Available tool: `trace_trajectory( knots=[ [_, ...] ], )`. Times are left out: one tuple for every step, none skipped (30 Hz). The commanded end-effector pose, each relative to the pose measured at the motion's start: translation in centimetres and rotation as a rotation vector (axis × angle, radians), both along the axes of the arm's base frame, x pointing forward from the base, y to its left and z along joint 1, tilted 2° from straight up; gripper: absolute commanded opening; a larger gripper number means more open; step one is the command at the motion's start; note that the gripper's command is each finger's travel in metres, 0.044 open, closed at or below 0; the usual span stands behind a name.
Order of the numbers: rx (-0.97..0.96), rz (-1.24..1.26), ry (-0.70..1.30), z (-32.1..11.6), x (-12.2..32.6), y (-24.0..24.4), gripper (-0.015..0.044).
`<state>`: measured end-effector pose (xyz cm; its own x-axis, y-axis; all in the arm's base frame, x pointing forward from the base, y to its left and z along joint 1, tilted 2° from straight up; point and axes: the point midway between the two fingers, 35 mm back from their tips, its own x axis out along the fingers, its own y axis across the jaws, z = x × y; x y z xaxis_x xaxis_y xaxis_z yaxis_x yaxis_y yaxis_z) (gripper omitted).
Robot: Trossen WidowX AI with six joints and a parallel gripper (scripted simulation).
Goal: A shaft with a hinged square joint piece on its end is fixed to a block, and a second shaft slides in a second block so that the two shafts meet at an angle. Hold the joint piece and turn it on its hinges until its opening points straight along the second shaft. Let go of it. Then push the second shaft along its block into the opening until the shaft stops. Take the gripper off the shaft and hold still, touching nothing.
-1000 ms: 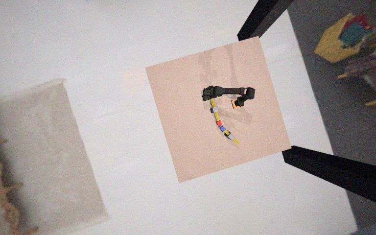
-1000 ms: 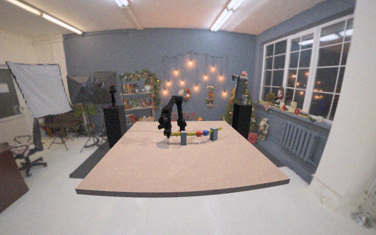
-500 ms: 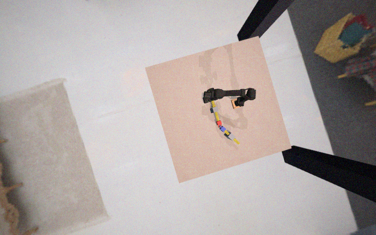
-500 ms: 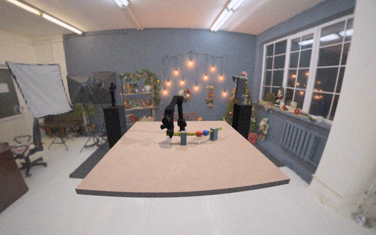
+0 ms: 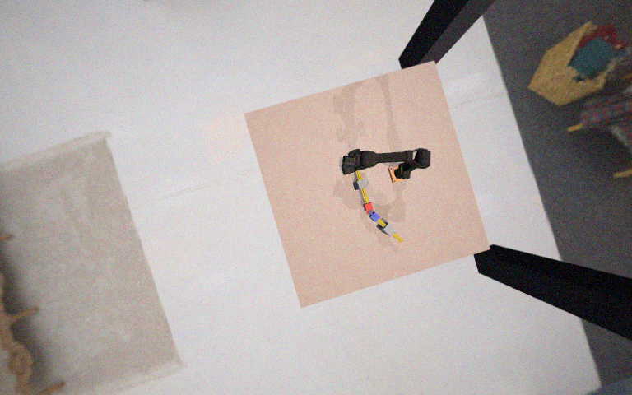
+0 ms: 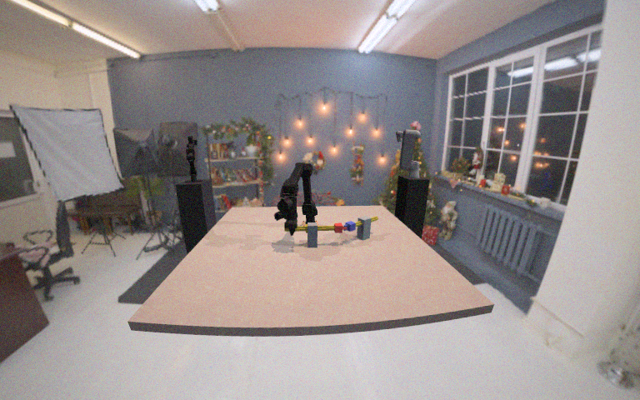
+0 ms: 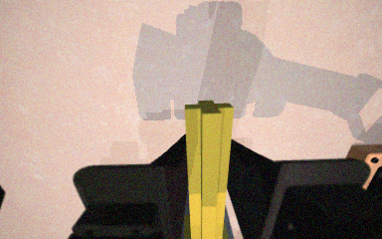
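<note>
My gripper (image 5: 355, 168) (image 6: 291, 230) (image 7: 202, 137) is shut on the yellow second shaft (image 5: 364, 195) (image 6: 325, 227) (image 7: 211, 154) near its outer end, which sticks out beyond the fingers in the wrist view. The shaft runs through the grey second block (image 5: 361, 183) (image 6: 312, 236). Its other end meets the red joint piece (image 5: 368, 206) (image 6: 338, 227), whose opening lines up with it. How deep it sits inside is hidden. A blue piece (image 5: 374, 216) (image 6: 350, 226) joins the red one at an angle, on the first shaft (image 5: 397, 237) (image 6: 374, 219) in the grey first block (image 5: 388, 229) (image 6: 363, 228).
The blocks stand on the pinkish table top (image 5: 317, 260) (image 6: 311, 287). An orange plate (image 5: 392, 174) lies at my arm's base, to the right of the second shaft in the overhead view. Black stands (image 5: 536, 274) (image 6: 412, 202) rise beyond the table's edge.
</note>
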<state>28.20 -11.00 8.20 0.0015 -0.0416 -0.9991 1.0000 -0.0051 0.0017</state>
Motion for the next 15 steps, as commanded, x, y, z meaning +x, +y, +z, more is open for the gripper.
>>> trace_trajectory(
  knots=[
    [0.001, 0.002, 0.0, 0.0, 0.01, 0.01, 0.0026],
    [0.001, 0.002, 0.0, 0.0, 0.01, 0.01, 0.0053],
    [0.001, 0.002, 0.0, 0.0, 0.01, 0.01, 0.0067],
    [0.001, 0.002, 0.0, 0.0, 0.01, 0.01, 0.0067],
    [0.001, 0.002, 0.0, 0.0, 0.01, 0.01, 0.0067],
    [0.001, 0.002, 0.0, 0.0, 0.01, 0.01, 0.0067],
    [0.001, 0.002, 0.0, 0.0, 0.01, 0.01, 0.0067],
    [0.001, 0.002, 0.0, 0.0, 0.01, 0.01, 0.0067],
    [0.001, 0.002, 0.0, 0.0, 0.01, 0.01, 0.0093],
    [0.001, 0.002, 0.0, 0.0, 0.01, 0.01, 0.0119],
    [0.001, 0.002, 0.0, 0.0, 0.01, 0.01, 0.0146],
    [0.001, 0.002, 0.0, 0.0, 0.01, 0.01, 0.0172],
    [0.001, 0.002, 0.0, 0.0, 0.01, 0.01, 0.0198],
    [0.001, 0.002, 0.0, 0.0, 0.01, 0.01, 0.0224],
    [0.001, 0.002, 0.0, 0.0, 0.01, 0.01, 0.0251]
  ],
)
